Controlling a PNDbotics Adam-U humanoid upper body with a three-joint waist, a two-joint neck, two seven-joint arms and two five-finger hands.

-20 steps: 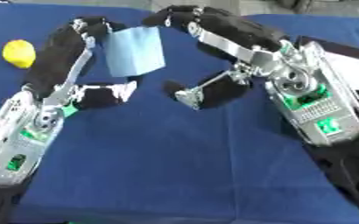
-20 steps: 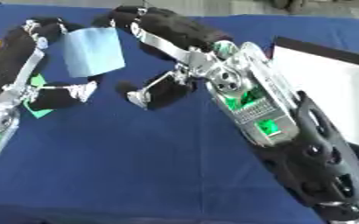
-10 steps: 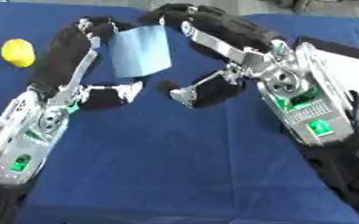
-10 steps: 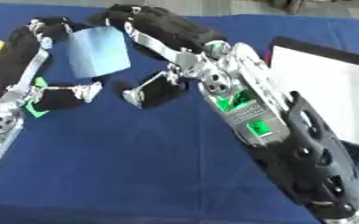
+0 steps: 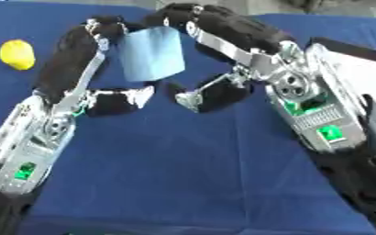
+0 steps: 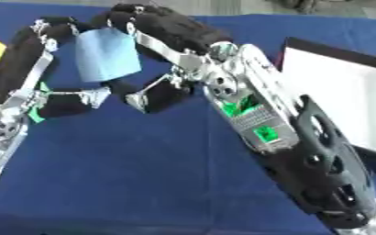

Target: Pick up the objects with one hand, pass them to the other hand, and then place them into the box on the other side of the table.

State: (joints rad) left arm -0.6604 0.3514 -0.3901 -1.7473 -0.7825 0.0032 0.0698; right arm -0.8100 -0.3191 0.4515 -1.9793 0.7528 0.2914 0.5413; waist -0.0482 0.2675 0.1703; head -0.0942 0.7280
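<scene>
Both hands (image 5: 103, 32) (image 5: 191, 18) pinching blue card (image 5: 152, 53)

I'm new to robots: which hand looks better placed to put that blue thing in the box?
Probably the right hand: it meets the blue thing from the side, and the white box lies on its side; the left hand is farther.

Bright even light, soft blur throughout, faint shadows on cloth.

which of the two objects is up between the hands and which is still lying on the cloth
The light blue block is held up between the left hand and right hand. The yellow object lies alone on the blue cloth, far left.
</scene>
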